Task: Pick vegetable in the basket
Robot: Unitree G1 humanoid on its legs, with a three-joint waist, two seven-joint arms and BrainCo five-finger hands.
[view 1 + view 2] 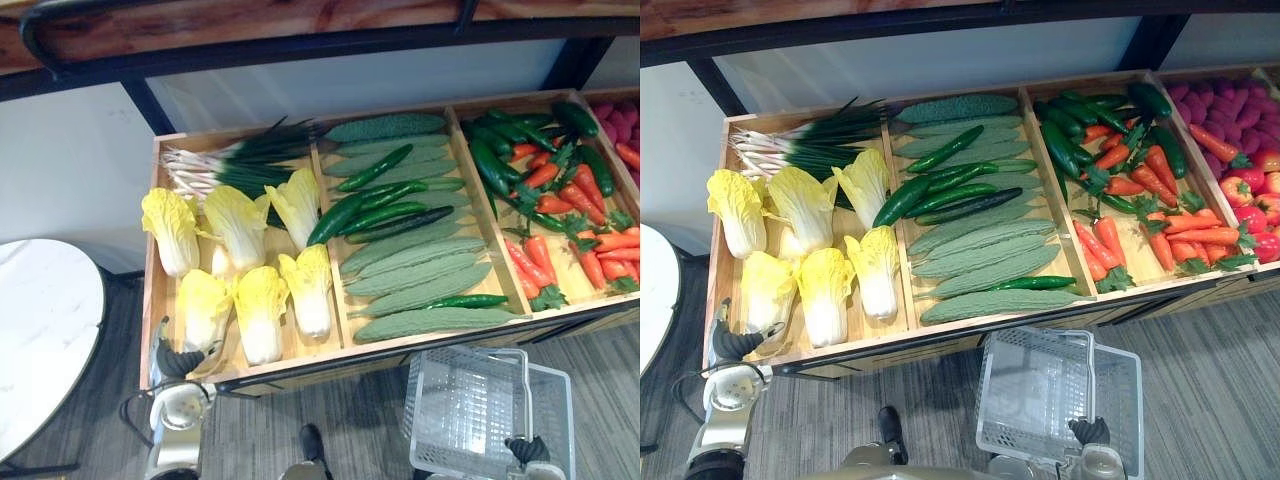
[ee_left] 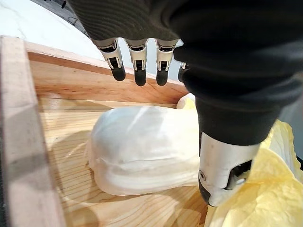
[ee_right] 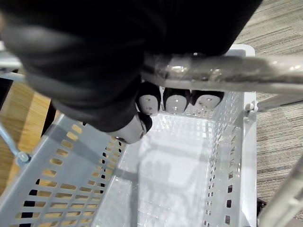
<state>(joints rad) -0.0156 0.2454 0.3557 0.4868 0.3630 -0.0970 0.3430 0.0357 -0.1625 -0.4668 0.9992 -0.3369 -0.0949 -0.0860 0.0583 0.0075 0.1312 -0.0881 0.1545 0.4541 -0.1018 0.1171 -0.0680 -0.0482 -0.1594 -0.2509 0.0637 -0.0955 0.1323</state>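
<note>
So the left hand (image 1: 180, 360) is hanging right over the near left corner of the wooden crate (image 2: 94, 80), with its fingers (image 2: 137, 66) stretched out straight, thumb off to the side, and nothing in its grasp. Right under it is a napa cabbage (image 2: 142, 146), white stem end pointing at the crate's front wall, lying in the left compartment with a bunch more cabbages; can't tell whether the hand actually touches it, though the wrist view looks like a small gap. Green onions (image 1: 230, 165) lie along the back of that same compartment. The middle compartment has cucumbers (image 1: 375, 165) piled on bitter gourds (image 1: 420, 275), and the next one to the right has carrots (image 1: 580, 190) mixed with more cucumbers. The right hand (image 1: 1089, 431) has its fingers wrapped round the handle (image 3: 265, 75) of the grey plastic basket (image 3: 71, 179), which sits just off the crate's front edge, below the middle compartment.
</note>
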